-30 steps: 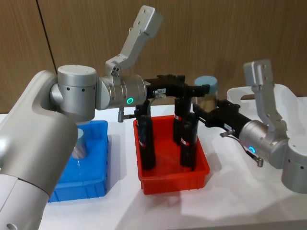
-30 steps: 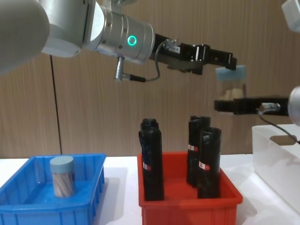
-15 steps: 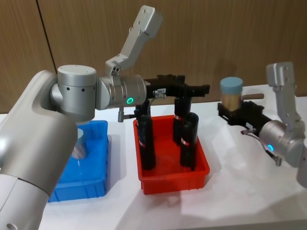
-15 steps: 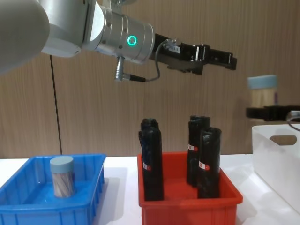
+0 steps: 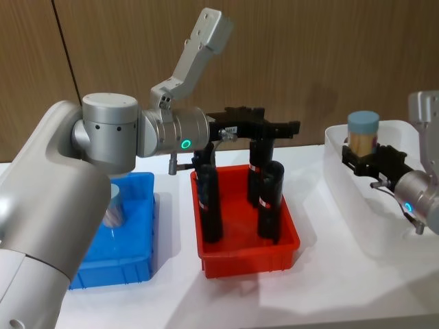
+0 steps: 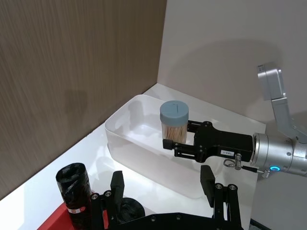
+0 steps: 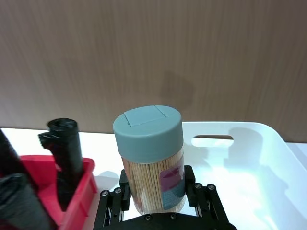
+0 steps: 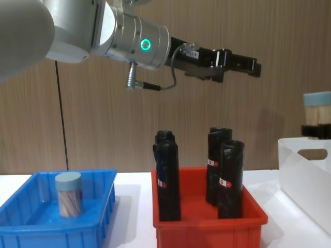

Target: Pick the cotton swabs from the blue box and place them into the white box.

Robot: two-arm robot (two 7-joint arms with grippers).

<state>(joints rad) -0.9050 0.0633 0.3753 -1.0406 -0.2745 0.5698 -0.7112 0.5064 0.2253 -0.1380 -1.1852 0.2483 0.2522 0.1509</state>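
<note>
The right gripper [image 5: 361, 152] clamps one cotton swabs jar [image 5: 363, 130] upright, low on its sides, above the white box [image 5: 341, 188] near its left rim (a second jar [image 8: 69, 194] stands in the blue box [image 8: 20, 227]). The left gripper [image 8: 253, 67] hangs spread and empty.

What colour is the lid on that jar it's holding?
Pale grey-blue lid, best in the right wrist view.

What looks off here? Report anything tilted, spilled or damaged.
Nothing stands out. The right gripper holds one swab jar upright over the white box; the other jar stands upright in the blue box. The black rolls stand upright in the red bin, below the open left gripper.
</note>
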